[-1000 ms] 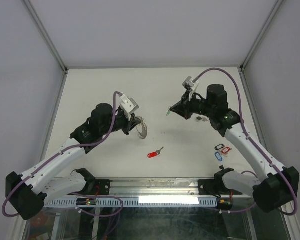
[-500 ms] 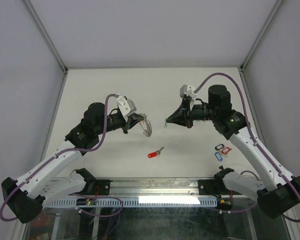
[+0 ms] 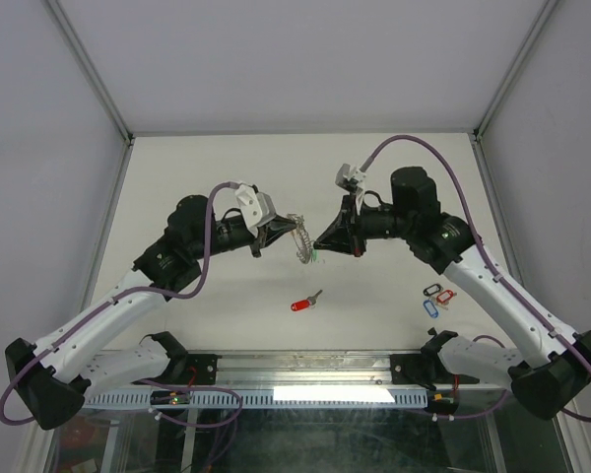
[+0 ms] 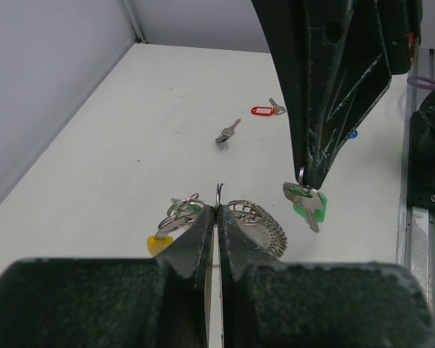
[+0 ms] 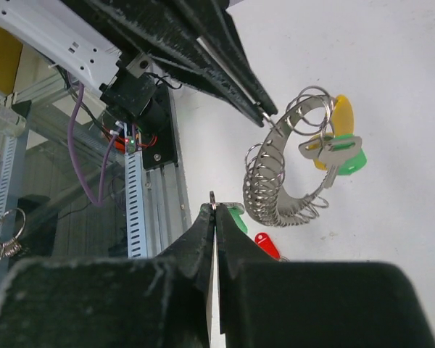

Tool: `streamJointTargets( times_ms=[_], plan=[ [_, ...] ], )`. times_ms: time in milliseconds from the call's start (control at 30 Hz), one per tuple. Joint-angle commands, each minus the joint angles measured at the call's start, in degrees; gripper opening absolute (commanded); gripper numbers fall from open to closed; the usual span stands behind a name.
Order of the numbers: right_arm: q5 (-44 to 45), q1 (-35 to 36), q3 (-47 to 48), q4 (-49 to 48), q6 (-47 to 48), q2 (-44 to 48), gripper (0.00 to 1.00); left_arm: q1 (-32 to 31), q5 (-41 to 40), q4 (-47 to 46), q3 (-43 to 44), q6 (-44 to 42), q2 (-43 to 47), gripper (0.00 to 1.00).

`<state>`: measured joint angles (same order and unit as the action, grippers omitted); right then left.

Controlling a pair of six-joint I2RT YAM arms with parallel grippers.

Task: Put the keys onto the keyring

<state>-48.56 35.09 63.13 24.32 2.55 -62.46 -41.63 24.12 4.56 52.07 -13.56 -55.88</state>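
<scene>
My left gripper (image 4: 217, 212) is shut on the wire end of the keyring (image 4: 267, 222), a silvery coiled loop held above the table. A yellow-tagged key (image 4: 158, 243) and a green-tagged key (image 4: 177, 208) hang on the loop. My right gripper (image 5: 214, 209) is shut on the small ring of another green-tagged key (image 4: 309, 204). In the top view that key (image 3: 315, 255) hangs right beside the keyring (image 3: 298, 240), between the left gripper (image 3: 281, 236) and the right gripper (image 3: 319, 243). A red-tagged key (image 3: 302, 304) lies on the table below them.
More tagged keys (image 3: 435, 297) lie near the right arm's base. A bare silver key (image 4: 228, 131) lies on the table in the left wrist view. The metal rail (image 3: 305, 372) runs along the near edge, and grey walls enclose the table.
Both arms have swung toward the middle: the left carried the keyring rightward, the right carried its green-tagged key leftward. The gap between them has closed to almost nothing.
</scene>
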Motion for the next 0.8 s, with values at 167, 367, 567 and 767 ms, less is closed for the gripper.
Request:
streamJointTargets(
  times_ms=[167,367,567,767],
  plan=[
    [2.1,0.7,3.0,-8.3,-13.5,-2.4,0.00,-0.7,-2.8,-5.9,-0.3,-1.3,2.3,0.00],
    [3.0,1.4,3.0,-12.4,-16.9,-3.9,0.00,-0.7,-3.1,-6.3,-0.7,-0.8,1.9,0.00],
    [5.9,1.8,3.2,-14.0,-17.9,-4.3,0.00,-0.7,-2.9,-5.5,-0.6,-1.0,1.3,0.00],
    [7.5,1.8,3.0,-15.1,-18.9,-4.2,0.00,-0.7,-3.2,-5.9,-0.9,-0.9,1.8,0.00]
  ],
)
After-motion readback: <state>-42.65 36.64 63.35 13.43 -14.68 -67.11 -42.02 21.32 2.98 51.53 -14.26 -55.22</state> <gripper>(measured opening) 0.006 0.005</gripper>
